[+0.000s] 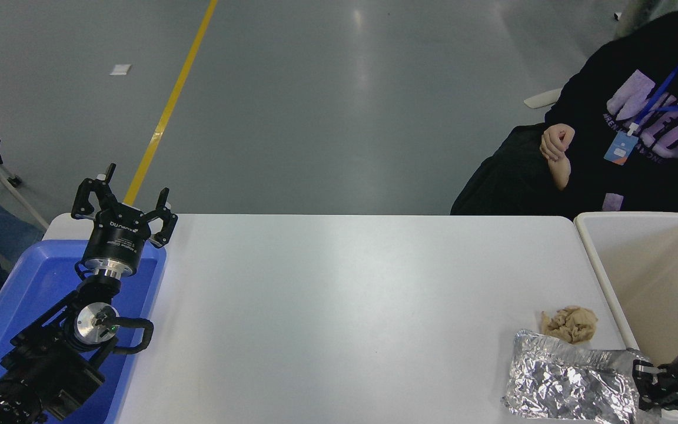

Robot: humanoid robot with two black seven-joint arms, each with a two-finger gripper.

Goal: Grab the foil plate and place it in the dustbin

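- Crumpled silver foil marks our target: the foil plate (pixel 571 383) is at the white table's (pixel 339 306) near right corner, wrinkled all over and roughly rectangular.
- We see the right gripper (pixel 645 386) come in from the right edge, its black fingers meeting the plate's right end; whether they are clamped on the foil or only touching it, we cannot tell.
- We find a small tan paper ball (pixel 570 324) just beyond the plate's far edge, close to it, possibly touching.
- We place the dustbin (pixel 595 259), cream-white with a thick rounded rim and beige inside, hard against the table's right edge, beside the plate.
- We note the left gripper (pixel 124 203) parked over the far left corner, its fingers spread wide and holding nothing; white lettering runs across its body, too small for us to read.
- We see a blue tray (pixel 21 294) under that arm along the left edge.
- We observe a person (pixel 639 118) in a black top seated past the far right corner, one hand (pixel 555 144) curled; the purple print on the top is partly hidden, so we leave it unread.
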